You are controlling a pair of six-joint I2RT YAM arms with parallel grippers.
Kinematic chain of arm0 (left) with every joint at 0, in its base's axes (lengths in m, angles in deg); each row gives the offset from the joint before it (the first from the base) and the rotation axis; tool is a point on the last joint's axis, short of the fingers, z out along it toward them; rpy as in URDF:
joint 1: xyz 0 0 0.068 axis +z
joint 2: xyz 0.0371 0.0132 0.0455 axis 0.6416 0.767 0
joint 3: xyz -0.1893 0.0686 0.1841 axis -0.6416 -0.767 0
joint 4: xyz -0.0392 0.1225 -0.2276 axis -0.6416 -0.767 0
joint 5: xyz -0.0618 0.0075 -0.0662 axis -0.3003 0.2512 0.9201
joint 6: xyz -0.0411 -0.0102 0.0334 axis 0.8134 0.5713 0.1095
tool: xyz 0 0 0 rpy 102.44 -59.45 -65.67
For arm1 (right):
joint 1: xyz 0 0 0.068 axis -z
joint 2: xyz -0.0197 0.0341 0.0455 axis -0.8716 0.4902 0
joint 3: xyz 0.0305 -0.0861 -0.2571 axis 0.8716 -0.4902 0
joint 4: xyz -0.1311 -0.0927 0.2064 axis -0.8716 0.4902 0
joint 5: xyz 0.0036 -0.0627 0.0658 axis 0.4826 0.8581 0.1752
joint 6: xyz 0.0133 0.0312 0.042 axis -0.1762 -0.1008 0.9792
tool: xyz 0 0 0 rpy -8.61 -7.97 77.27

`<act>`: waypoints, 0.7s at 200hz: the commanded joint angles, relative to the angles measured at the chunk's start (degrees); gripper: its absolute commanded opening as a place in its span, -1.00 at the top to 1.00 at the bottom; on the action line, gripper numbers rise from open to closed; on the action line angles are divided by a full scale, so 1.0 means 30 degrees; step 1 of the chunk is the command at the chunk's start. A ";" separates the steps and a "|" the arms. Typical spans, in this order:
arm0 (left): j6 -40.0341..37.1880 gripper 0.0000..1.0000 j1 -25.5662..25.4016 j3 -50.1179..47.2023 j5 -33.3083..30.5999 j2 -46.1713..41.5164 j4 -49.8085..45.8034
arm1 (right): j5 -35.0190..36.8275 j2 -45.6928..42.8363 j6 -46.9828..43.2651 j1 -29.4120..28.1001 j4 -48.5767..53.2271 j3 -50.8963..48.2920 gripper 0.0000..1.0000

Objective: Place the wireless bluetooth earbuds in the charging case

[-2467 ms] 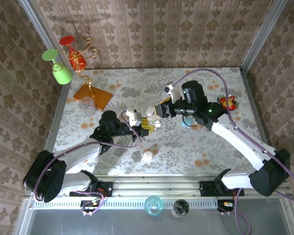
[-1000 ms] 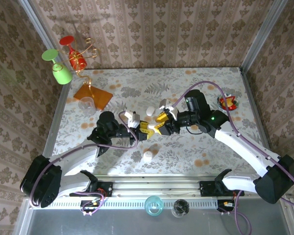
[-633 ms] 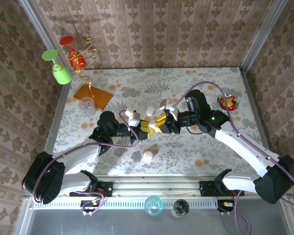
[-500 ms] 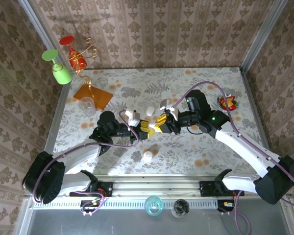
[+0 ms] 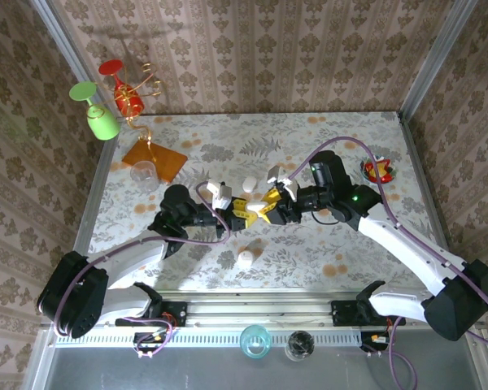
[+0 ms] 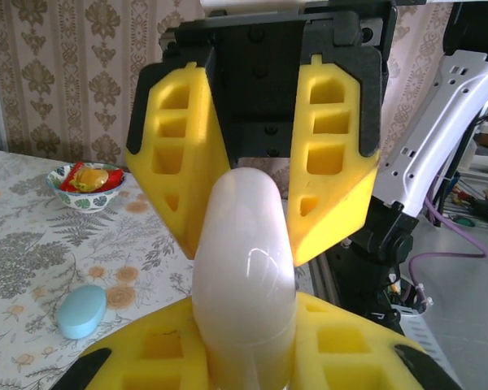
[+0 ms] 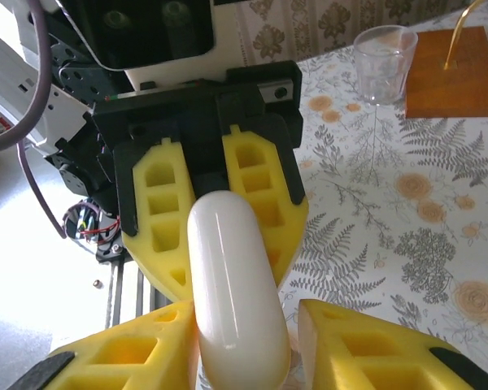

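A closed white charging case [image 6: 244, 268] [image 7: 232, 284] hangs above the table between the two grippers. My left gripper [image 6: 244, 349] [image 5: 244, 215] is shut on one end of it, yellow fingers [image 6: 138, 357] pressed against both sides. My right gripper [image 7: 244, 345] [image 5: 267, 210] faces it from the right and straddles the other end: one finger [image 7: 122, 357] touches the case, the other [image 7: 374, 349] stands apart with a gap. The earbuds are out of view.
A teal case [image 6: 81, 311] lies on the table near a small bowl [image 6: 85, 185] [image 5: 378, 169]. Two small white rounded items [image 5: 249, 184] [image 5: 245, 259] lie behind and in front of the grippers. At the left stand a clear glass [image 7: 382, 63] and an orange board [image 7: 459, 73].
My right gripper has moved toward my base, up to the case held by the left gripper, its jaws closing and then parting again. The left gripper has kept its grip.
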 commanded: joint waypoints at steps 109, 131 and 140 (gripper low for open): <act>-0.1716 -0.97 0.0484 -0.0881 -0.3924 -0.0994 -0.0285 | 0.3071 -0.0107 0.5883 0.2356 -0.4942 -0.2955 0.68; -0.3476 -1.00 0.0488 -0.0922 -0.6074 -0.1385 -0.2823 | 0.5747 0.1231 0.9393 0.3542 -0.5441 -0.3151 0.68; -0.4047 -1.00 0.0515 -0.0780 -0.6714 -0.1445 -0.3956 | 0.6626 0.2089 1.0518 0.4014 -0.5105 -0.2955 0.68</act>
